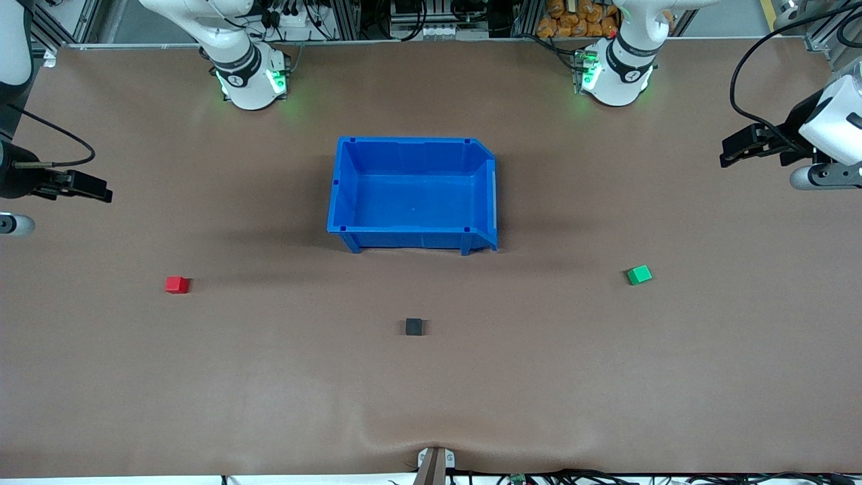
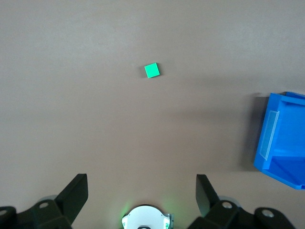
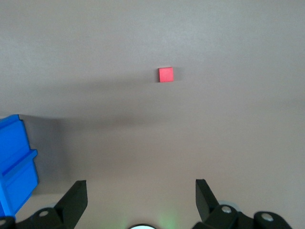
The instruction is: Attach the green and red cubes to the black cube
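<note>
No legible writing shows on the red cube, green cube or black cube.

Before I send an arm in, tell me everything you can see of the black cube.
The black cube is a small, matte, solid-looking block with plain faces, the same size as the red cube and green cube. It sits flat on the brown table, alone, nearer to the front camera than the blue bin and roughly in line with its middle. Nothing touches it except the table. Neither wrist view shows it.
</note>
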Controlling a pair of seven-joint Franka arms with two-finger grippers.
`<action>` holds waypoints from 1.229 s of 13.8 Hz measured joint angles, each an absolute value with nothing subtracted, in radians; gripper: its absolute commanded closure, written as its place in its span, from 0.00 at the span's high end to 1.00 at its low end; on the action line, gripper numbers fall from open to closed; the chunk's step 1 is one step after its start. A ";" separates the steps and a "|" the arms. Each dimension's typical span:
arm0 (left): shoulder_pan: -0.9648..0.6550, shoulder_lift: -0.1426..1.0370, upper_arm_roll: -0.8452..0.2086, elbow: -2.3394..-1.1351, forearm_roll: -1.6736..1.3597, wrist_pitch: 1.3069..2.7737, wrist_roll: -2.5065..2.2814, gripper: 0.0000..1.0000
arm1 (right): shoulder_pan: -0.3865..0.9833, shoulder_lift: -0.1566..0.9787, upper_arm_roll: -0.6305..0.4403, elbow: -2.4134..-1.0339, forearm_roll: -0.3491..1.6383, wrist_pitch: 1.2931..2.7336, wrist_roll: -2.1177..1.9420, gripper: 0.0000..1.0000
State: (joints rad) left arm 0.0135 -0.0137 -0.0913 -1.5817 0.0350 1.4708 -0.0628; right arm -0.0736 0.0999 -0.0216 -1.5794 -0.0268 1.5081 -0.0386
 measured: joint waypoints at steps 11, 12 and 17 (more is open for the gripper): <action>0.014 -0.012 -0.092 -1.595 0.035 1.472 -0.063 1.00 | -0.086 0.133 -0.022 -1.582 -0.028 1.560 -0.040 1.00; 0.014 -0.012 -0.092 -1.597 0.035 1.472 -0.063 1.00 | -0.086 0.136 -0.022 -1.582 -0.028 1.561 -0.040 1.00; 0.014 -0.012 -0.092 -1.599 0.035 1.476 -0.063 1.00 | -0.087 0.164 -0.022 -1.584 -0.028 1.585 -0.040 1.00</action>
State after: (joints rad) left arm 0.0135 -0.0124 -0.0915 -1.5993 0.0350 1.4764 -0.0628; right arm -0.0872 0.1635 -0.0216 -1.5841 -0.0277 1.5847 -0.0405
